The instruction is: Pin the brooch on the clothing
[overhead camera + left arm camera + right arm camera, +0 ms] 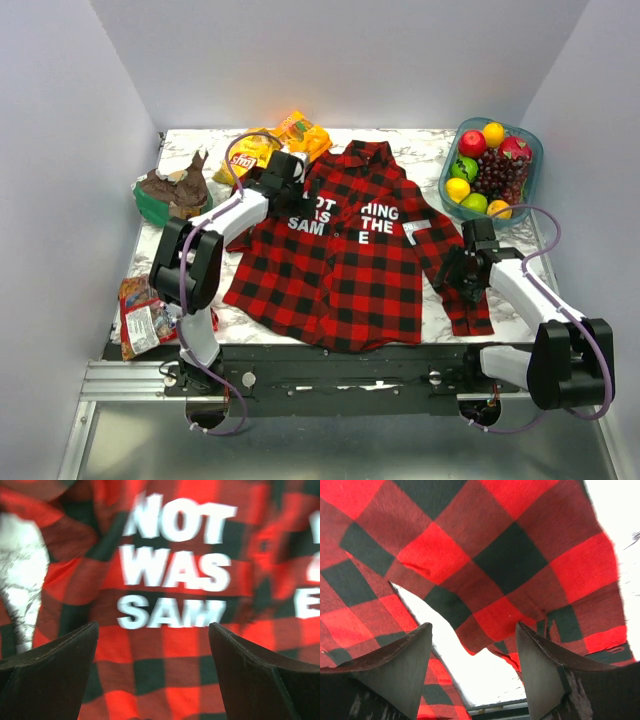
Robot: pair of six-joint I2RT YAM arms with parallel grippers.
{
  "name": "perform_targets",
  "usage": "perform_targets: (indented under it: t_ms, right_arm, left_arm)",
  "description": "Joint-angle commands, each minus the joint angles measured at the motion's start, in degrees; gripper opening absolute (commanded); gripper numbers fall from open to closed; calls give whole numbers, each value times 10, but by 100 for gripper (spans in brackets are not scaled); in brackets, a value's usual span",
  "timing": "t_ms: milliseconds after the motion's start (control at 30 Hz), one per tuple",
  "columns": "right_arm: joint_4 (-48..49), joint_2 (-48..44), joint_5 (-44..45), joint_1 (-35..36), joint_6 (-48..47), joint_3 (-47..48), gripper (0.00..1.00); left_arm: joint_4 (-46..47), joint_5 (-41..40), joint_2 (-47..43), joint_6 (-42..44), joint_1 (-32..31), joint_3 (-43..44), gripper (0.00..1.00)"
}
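You won't find the brooch in any view: it is either covered or too small to make out on the shirt [340,280]. From above, your left arm [240,212] lies across the chest. It hides the start of the top two lines of the white letters [318,218] and part of the yellow snack bags [252,152]. The right arm [520,285] ends in a dark blob over the right sleeve [478,315]; how its jaws stand there is too small to tell. The left wrist view is blurred, and further letters [310,600] run off its right edge. In the right wrist view the sleeve runs off the top and left edges and covers most of the worktop [485,675].
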Motion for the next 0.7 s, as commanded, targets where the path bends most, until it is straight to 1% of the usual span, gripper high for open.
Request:
perform_targets:
  t_ms: [0, 67, 167, 200, 233, 300, 333, 400, 433, 500, 533, 567, 600, 633, 667]
  right_arm:
    - [1, 12, 22, 27, 34, -14, 74]
    - [1, 22, 29, 42, 43, -12, 74]
    - [10, 44, 30, 54, 53, -12, 73]
    - [15, 54, 31, 57, 55, -15, 73]
    - [18, 59, 32, 61, 57, -17, 72]
    - [27, 65, 30, 64, 60, -21, 66]
    - [29, 69, 30, 65, 61, -25, 60]
    - [35, 69, 29, 67, 61, -28, 53]
    - [36, 68, 29, 66, 61, -29, 45]
    - [37, 66, 25, 66, 57, -28, 35]
    - [36, 64, 24, 66, 57, -27, 25]
    - [36, 56, 23, 66, 55, -24, 20]
    - [29, 52, 23, 66, 54, -22, 16]
    - [24, 44, 24, 67, 53, -17, 6]
    - [17, 29, 26, 67, 49, -5, 2]
  left_arm:
    - [4, -23, -31, 32, -55, -4, 99]
    - [-17, -26, -12, 42, -82, 12, 99]
    - [-40, -32, 15, 54, -105, 31, 99]
    - [-43, -49, 20, 57, -115, 35, 99]
    - [-50, -62, 25, 63, -119, 40, 99]
    - [-51, -66, 37, 66, -124, 42, 99]
    - [-48, -65, 40, 66, -125, 42, 99]
    - [-49, -65, 54, 66, -127, 44, 99]
    - [-52, -66, 62, 67, -127, 48, 99]
    - [-56, -66, 81, 69, -128, 54, 98]
    - [-60, -65, 86, 69, -129, 59, 97]
    - [-60, -67, 97, 70, -129, 60, 97]
    - [-60, -70, 101, 71, -129, 60, 93]
    - [-62, -74, 105, 73, -128, 61, 91]
    - [-63, -78, 113, 76, -129, 61, 88]
